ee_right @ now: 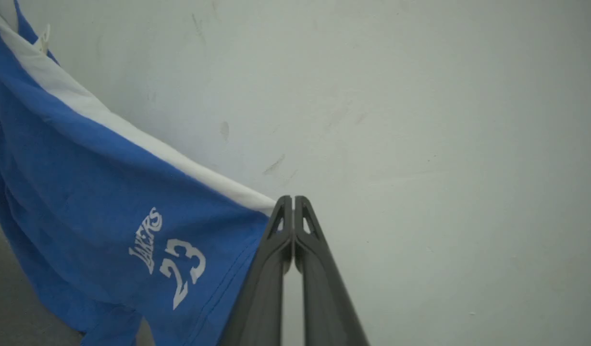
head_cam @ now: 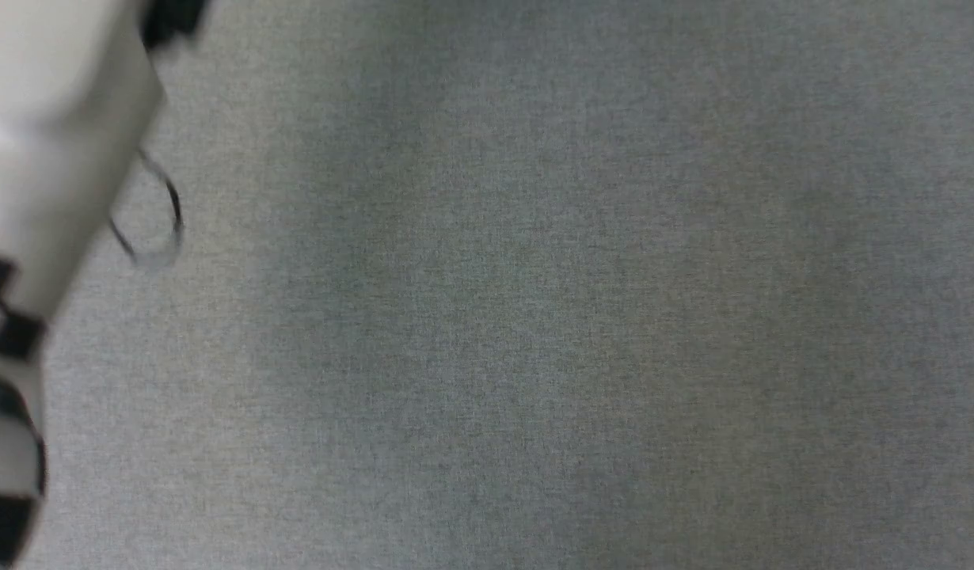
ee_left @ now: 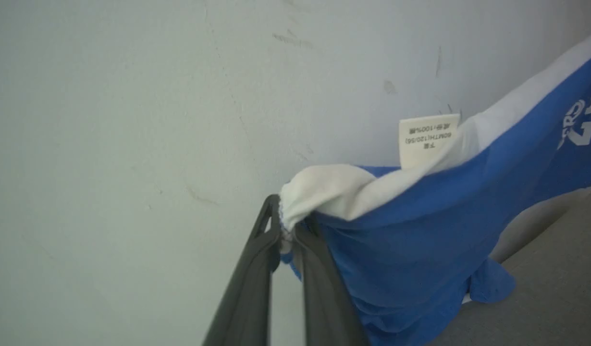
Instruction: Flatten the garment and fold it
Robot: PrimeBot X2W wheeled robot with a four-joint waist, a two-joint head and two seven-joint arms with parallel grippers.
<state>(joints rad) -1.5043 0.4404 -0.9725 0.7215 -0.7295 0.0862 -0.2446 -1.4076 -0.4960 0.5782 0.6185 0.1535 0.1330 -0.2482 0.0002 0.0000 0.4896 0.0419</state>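
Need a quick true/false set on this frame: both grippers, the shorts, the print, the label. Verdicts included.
1. The left gripper pinches a bunched white edge of the shorts. True.
2. The right gripper is open, clear of the cloth. False: it is shut on a corner of the shorts, at the end of the white stripe.
3. The print reads LAKERS 23. True.
4. The shorts are already folded. False: they hang unfolded between the two grippers.
5. A white care label sticks out near the left gripper's hold. True.
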